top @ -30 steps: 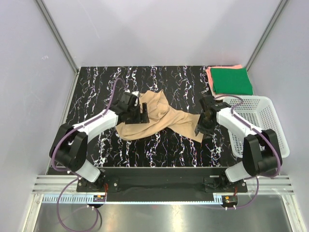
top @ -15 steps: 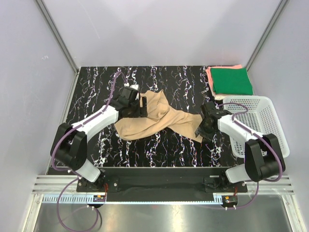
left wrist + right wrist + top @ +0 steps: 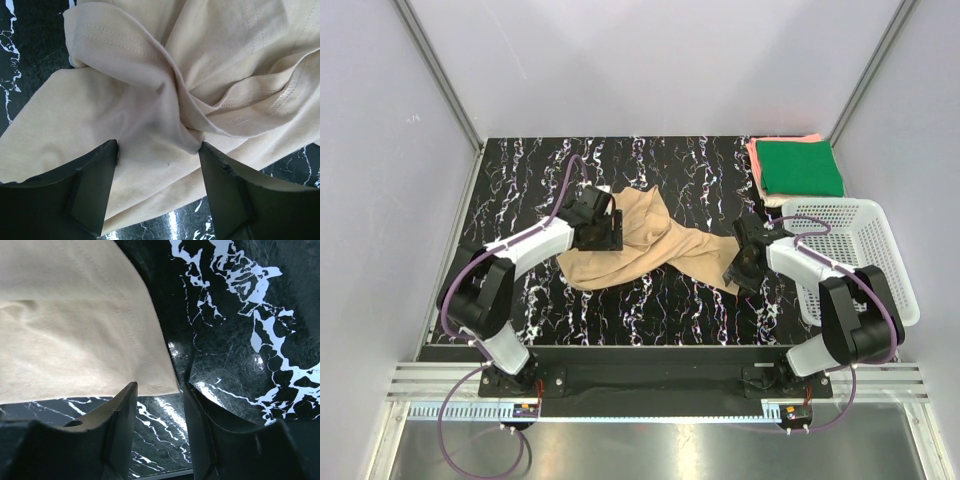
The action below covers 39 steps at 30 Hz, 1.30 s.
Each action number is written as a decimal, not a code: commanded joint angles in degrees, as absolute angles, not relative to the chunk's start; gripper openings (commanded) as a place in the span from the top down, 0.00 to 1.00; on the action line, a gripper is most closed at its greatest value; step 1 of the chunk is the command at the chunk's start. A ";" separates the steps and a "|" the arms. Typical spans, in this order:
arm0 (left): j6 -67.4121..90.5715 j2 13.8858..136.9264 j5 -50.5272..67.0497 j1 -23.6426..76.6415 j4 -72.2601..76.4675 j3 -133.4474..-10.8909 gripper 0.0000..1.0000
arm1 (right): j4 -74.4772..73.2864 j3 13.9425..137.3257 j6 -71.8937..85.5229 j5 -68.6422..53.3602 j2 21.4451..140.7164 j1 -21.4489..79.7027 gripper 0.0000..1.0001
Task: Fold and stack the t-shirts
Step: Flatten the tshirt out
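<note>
Tan t-shirt [image 3: 640, 245] lies mid-table, crumpled and twisted into a loose diagonal band. The cloth is soft and matte, with stitched hems showing in the wrist views.

Left gripper [image 3: 610, 232] is low over the shirt's upper left part. Its dark fingers [image 3: 95, 180] are spread wide, straddling a bunched fold [image 3: 170, 100]. Contact with the cloth is hard to judge.

Right gripper [image 3: 733, 270] is at the shirt's right end, fingers [image 3: 120, 425] a little apart. A hemmed corner [image 3: 167, 382] sits at the gap, not clamped.

Table [image 3: 670, 300] is glossy black with white veining.

Folded green shirt [image 3: 802, 167] sits on a coral-pink one [image 3: 785, 139] at the far right corner; only the pink one's edges show.

White mesh basket [image 3: 850, 240] stands just below the stack, partly hidden by the right arm.
</note>
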<state>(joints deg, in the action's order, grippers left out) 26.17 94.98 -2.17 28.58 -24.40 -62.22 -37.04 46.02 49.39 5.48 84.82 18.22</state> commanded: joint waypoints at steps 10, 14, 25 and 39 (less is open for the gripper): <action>25.75 97.73 -1.41 28.83 -23.38 -63.45 0.99 | -34.02 45.35 48.61 9.49 86.13 18.02 0.81; 24.88 96.51 -0.79 28.83 -25.91 -66.61 1.00 | -34.27 46.84 46.15 10.11 83.24 18.02 1.00; 17.67 81.41 -17.83 28.65 -41.65 -92.27 1.00 | -49.12 70.56 35.86 20.38 64.87 17.93 1.00; 17.14 69.08 -23.39 24.79 -44.12 -97.48 1.00 | -54.76 92.38 31.03 17.86 58.37 18.02 1.00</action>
